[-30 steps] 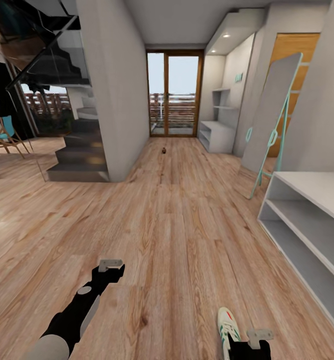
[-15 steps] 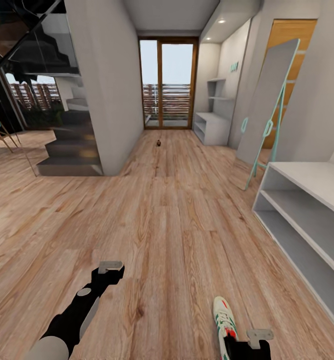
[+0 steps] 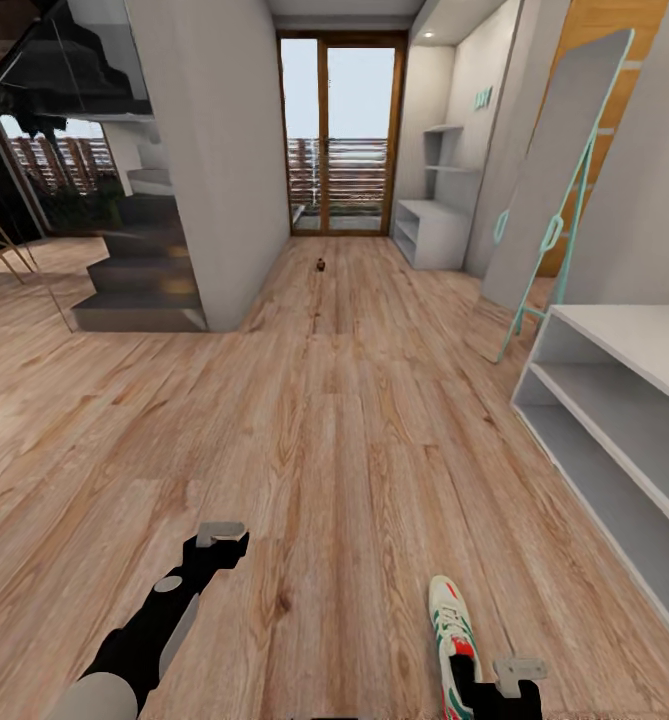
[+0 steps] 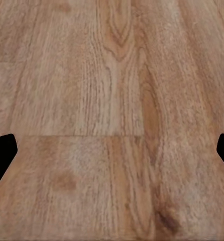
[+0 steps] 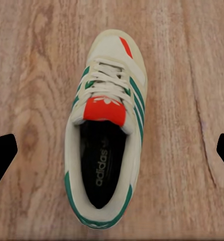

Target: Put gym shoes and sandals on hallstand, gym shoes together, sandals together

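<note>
One gym shoe: upright on the corridor floor, under the right gripper
Right gripper: jaws wide apart, empty
Left gripper: spread apart over bare floor
Hallstand: close by on the right

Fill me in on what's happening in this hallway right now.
A two-armed robot is in a corridor tidying shoes. Its right claw hangs open over one white and green sneaker lying on the wood floor, not gripping it yet. The left claw is open over bare planks. The grey shoe rack stands close by on the right.
</note>
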